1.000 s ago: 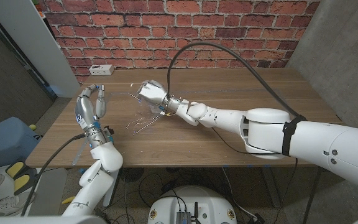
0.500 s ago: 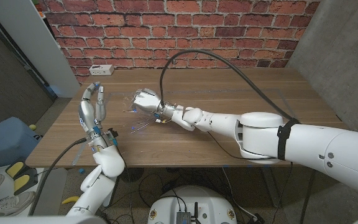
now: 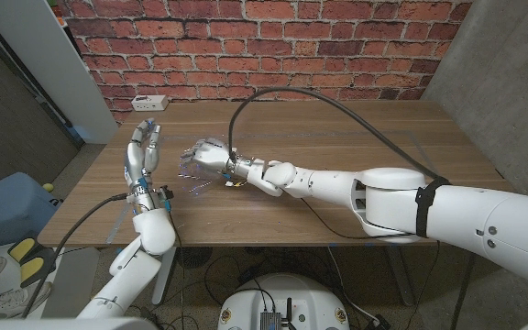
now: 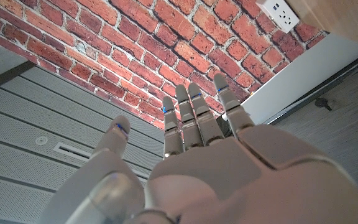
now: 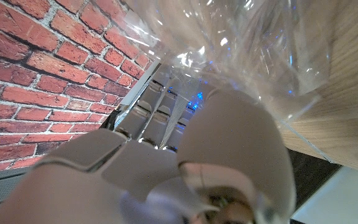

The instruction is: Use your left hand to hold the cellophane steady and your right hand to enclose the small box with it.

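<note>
Clear cellophane sits left of centre on the wooden bench, gathered under the right hand, fingers grasping it. Left hand stands beside it, fingers released (not steadying). Box hidden; wrapping looks unfinished.

Small box hidden under right robot hand and crumpled cellophane; grip unclear.
</note>
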You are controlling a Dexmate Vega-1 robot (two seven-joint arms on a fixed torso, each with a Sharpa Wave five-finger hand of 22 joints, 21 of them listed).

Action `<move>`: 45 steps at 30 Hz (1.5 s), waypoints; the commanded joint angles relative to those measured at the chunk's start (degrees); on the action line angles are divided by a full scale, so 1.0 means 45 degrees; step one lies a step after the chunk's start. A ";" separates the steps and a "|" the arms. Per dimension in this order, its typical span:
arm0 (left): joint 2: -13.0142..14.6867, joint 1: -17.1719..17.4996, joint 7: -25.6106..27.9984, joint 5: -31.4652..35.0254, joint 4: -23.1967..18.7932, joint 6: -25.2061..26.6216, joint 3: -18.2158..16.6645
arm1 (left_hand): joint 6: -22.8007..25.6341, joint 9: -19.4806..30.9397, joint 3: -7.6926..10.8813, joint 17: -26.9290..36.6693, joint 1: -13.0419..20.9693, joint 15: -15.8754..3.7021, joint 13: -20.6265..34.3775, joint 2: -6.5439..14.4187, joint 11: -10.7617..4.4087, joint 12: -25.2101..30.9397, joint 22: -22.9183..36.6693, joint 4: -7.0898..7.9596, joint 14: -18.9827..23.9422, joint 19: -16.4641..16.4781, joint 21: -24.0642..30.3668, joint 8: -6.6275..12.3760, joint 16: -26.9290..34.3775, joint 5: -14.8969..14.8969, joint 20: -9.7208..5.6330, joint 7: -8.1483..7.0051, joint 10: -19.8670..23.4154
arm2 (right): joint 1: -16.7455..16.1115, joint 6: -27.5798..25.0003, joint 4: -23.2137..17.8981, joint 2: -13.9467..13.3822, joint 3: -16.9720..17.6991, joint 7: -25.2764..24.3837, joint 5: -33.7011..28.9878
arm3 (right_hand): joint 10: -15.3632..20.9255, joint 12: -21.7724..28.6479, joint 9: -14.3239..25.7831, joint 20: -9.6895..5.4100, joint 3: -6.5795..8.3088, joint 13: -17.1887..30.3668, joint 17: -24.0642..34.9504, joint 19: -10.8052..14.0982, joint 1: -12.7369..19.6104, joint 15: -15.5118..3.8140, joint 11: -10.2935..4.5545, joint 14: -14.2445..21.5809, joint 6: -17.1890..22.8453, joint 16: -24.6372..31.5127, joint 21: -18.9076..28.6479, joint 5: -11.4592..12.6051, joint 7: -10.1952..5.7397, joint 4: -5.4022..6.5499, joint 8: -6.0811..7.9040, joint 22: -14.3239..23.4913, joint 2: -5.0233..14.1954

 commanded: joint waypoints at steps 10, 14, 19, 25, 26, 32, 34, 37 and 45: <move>0.3267 -0.0624 -0.2837 -0.1517 -0.1514 0.4570 0.1512 | 0.0586 -0.1130 -0.0653 -0.0816 -0.1370 -0.0022 -0.1082 -0.0342 -0.0195 -0.0746 -0.0402 0.0479 -0.1970 -0.2262 -0.1304 -0.0481 -0.0089 -0.0080 -0.0382 0.0203 0.0278 | -0.0365 -0.0849 -0.1973 -0.0829 0.1239 0.4523 0.0092 | -0.2127 -0.0012 -0.0043 0.0252 -0.2594 0.0007 -0.0176 -0.0631 -0.4730 -0.1672 0.0913 -0.2152 -0.3060 -0.0485 -0.1562 0.1205 0.0166 0.1901 -0.0048 0.0004 -0.1761; 0.3289 -0.0597 -0.2034 -0.0975 -0.1640 0.5267 0.1767 | 0.2504 -0.1400 -0.0984 -0.0972 -0.1745 -0.0095 -0.1573 -0.0398 -0.0126 -0.0712 -0.0442 0.0866 -0.1497 -0.2132 -0.1492 0.0030 0.0129 0.0005 -0.0364 0.0875 0.1209 | -0.0448 -0.1097 -0.1603 -0.0577 0.1398 0.4380 0.0127 | -0.2556 -0.0054 -0.0040 0.0344 -0.2675 0.0007 -0.0178 -0.0831 -0.4899 -0.1451 0.0966 -0.2608 -0.3566 -0.0559 -0.1796 0.1339 0.0290 0.2010 -0.0089 0.0006 -0.1638; 0.3369 -0.0586 -0.1260 -0.0248 -0.1892 0.6547 0.2099 | 0.5652 -0.1106 -0.1033 -0.0978 -0.1534 -0.0229 -0.2120 0.0121 -0.0030 -0.0473 -0.0391 0.1293 0.0651 -0.0780 -0.1281 0.1134 0.0618 -0.0007 -0.0249 0.1456 0.2650 | -0.0480 -0.1264 -0.1057 -0.0271 0.1530 0.3930 0.0242 | -0.2854 -0.0065 -0.0039 0.0426 -0.2589 0.0005 -0.0194 -0.0887 -0.4742 -0.1354 0.1009 -0.2919 -0.3827 -0.0599 -0.1928 0.1470 0.0377 0.1961 -0.0074 0.0006 -0.1427; 0.3894 -0.0693 -0.1703 0.0056 -0.2271 0.8080 0.2575 | 0.7329 -0.0883 -0.0232 -0.1033 -0.0700 -0.0606 -0.2308 0.0913 -0.0106 0.0006 -0.0342 0.0866 0.2355 0.0227 -0.1039 0.1710 0.0771 0.0161 -0.0433 0.2033 0.4296 | -0.0406 -0.1349 -0.0784 -0.0113 0.1593 0.3817 0.0429 | -0.3044 -0.0068 -0.0040 0.0477 -0.2578 0.0004 -0.0204 -0.0920 -0.4699 -0.1267 0.1014 -0.3122 -0.3996 -0.0621 -0.2011 0.1533 0.0449 0.1946 -0.0068 0.0007 -0.1360; 0.3994 -0.0734 -0.1812 0.0128 -0.2341 0.8374 0.2679 | 0.7407 -0.0915 -0.0143 -0.1041 -0.0612 -0.0614 -0.2334 0.0985 -0.0103 -0.0002 -0.0342 0.0811 0.2380 0.0253 -0.1037 0.1709 0.0747 0.0202 -0.0450 0.2059 0.4331 | -0.0378 -0.1306 -0.0740 -0.0096 0.1597 0.3828 0.0471 | -0.3052 -0.0064 -0.0040 0.0484 -0.2579 0.0004 -0.0204 -0.0917 -0.4700 -0.1255 0.1020 -0.3116 -0.4022 -0.0613 -0.2017 0.1539 0.0465 0.1947 -0.0071 0.0007 -0.1354; 0.4833 -0.1131 -0.3271 0.0330 -0.2925 1.0300 0.3395 | 0.6975 -0.1154 0.0108 -0.1072 -0.0434 -0.0713 -0.2494 0.1001 -0.0143 -0.0228 -0.0339 0.0619 0.2406 0.0394 -0.1024 0.1305 0.0553 0.0279 -0.0588 0.2019 0.4106 | -0.0301 -0.1369 -0.0780 -0.0126 0.1638 0.4001 0.0648 | -0.3214 -0.0042 -0.0040 0.0575 -0.2728 0.0005 -0.0214 -0.1001 -0.4857 -0.1158 0.1035 -0.3247 -0.4312 -0.0591 -0.2140 0.1571 0.0549 0.1987 -0.0085 0.0009 -0.1497; 0.5118 -0.1261 -0.3880 0.0091 -0.3041 1.0496 0.3538 | 0.6432 -0.1380 0.0248 -0.1074 -0.0477 -0.0746 -0.2647 0.0994 -0.0251 -0.0623 -0.0331 0.0608 0.2274 0.0590 -0.0981 0.0846 0.0335 0.0283 -0.0617 0.1901 0.3462 | -0.0287 -0.1386 -0.0796 -0.0144 0.1673 0.4016 0.0710 | -0.3254 -0.0040 -0.0040 0.0581 -0.2764 0.0006 -0.0215 -0.1001 -0.4899 -0.1116 0.1037 -0.3294 -0.4372 -0.0594 -0.2159 0.1577 0.0581 0.2000 -0.0087 0.0010 -0.1529; 0.5627 -0.1587 -0.4981 -0.0139 -0.3245 1.1000 0.3906 | 0.5642 -0.1596 0.0513 -0.1082 -0.0485 -0.0720 -0.2825 0.1106 -0.0306 -0.1113 -0.0322 0.0617 0.1508 0.0646 -0.1002 0.0227 -0.0044 0.0310 -0.0582 0.1677 0.2668 | -0.0260 -0.1417 -0.0755 -0.0117 0.1714 0.4050 0.0798 | -0.3296 -0.0028 -0.0039 0.0591 -0.2816 0.0007 -0.0212 -0.1000 -0.4975 -0.1076 0.1061 -0.3335 -0.4487 -0.0580 -0.2192 0.1590 0.0638 0.2029 -0.0093 0.0011 -0.1556; 0.6331 -0.2783 -0.6963 -0.0089 -0.3409 1.2623 0.5266 | 0.3118 -0.1792 0.1127 -0.1112 -0.0459 -0.0709 -0.3118 0.1105 -0.0602 -0.2017 -0.0313 0.0517 -0.0516 0.0241 -0.1272 -0.1054 -0.0276 0.0276 -0.0635 0.1002 0.0674 | -0.0083 -0.1085 -0.0049 0.0209 0.1598 0.4002 0.0979 | -0.3423 -0.0020 -0.0038 0.0567 -0.2885 0.0009 -0.0207 -0.0991 -0.5078 -0.1027 0.1093 -0.3385 -0.4675 -0.0544 -0.2259 0.1626 0.0728 0.2075 -0.0082 0.0014 -0.1563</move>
